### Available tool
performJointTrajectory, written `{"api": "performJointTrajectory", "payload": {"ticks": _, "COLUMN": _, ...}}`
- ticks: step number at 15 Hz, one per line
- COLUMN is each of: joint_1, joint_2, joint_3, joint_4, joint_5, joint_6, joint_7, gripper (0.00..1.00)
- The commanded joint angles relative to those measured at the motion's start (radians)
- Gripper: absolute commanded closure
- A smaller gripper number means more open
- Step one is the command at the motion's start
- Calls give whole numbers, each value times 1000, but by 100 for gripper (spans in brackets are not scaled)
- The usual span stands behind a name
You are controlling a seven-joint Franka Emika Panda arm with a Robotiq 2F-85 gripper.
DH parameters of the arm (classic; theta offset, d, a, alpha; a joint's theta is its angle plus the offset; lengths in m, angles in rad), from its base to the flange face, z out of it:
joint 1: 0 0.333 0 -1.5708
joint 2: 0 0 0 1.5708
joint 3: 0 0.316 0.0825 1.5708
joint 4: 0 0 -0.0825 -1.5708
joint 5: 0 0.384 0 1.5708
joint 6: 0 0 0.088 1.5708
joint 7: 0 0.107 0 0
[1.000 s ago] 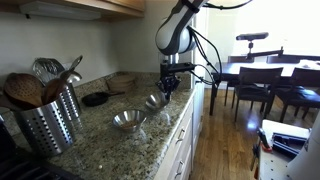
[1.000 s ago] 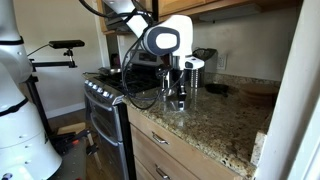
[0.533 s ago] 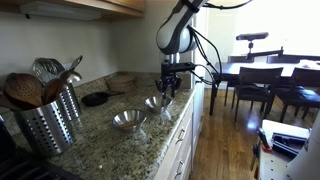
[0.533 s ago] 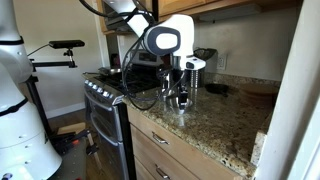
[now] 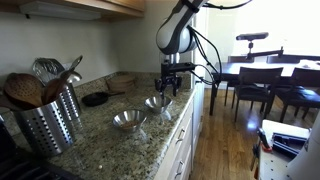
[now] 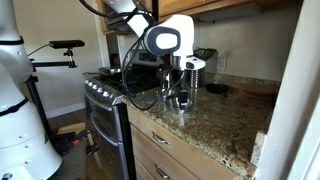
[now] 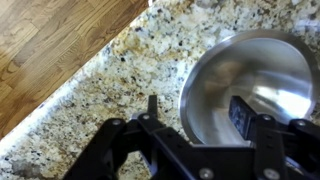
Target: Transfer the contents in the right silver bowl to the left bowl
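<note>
While the gripper (image 7: 195,112) hangs low over the granite counter (image 7: 110,80), its jaws have spread over the last second: in the wrist view one finger sits outside the rim at about 8 o'clock of the right silver bowl (image 7: 250,85), the other inside the basin near 5 o'clock, with clear gaps on both sides of the steel wall. Hand reads as parted and holding nothing.

In an exterior view the same bowl (image 5: 157,102) rests flat on the counter directly under the gripper (image 5: 169,92). The left bowl (image 5: 129,120) stands just beside it, toward 7 o'clock, also upright. A perforated utensil holder (image 5: 50,120) and a flat black pan (image 5: 96,98) sit well apart, further back.

Bowl interior shows bare steel in the wrist view; no contents visible there.

Judgement: the widening looks like a release of the rim. With the bowl set back down and apparently empty, the pour seems finished; withdrawal upward is the likely remaining step. Inside of left bowl too small to check.
</note>
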Motion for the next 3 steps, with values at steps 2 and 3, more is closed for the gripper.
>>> {"api": "performJointTrajectory", "payload": {"ticks": 2, "joint_1": 0, "joint_2": 0, "joint_3": 0, "joint_4": 2, "joint_5": -1, "joint_6": -3, "joint_7": 0, "gripper": 25}}
{"api": "performJointTrajectory", "payload": {"ticks": 3, "joint_1": 0, "joint_2": 0, "joint_3": 0, "joint_4": 2, "joint_5": -1, "joint_6": -3, "joint_7": 0, "gripper": 25}}
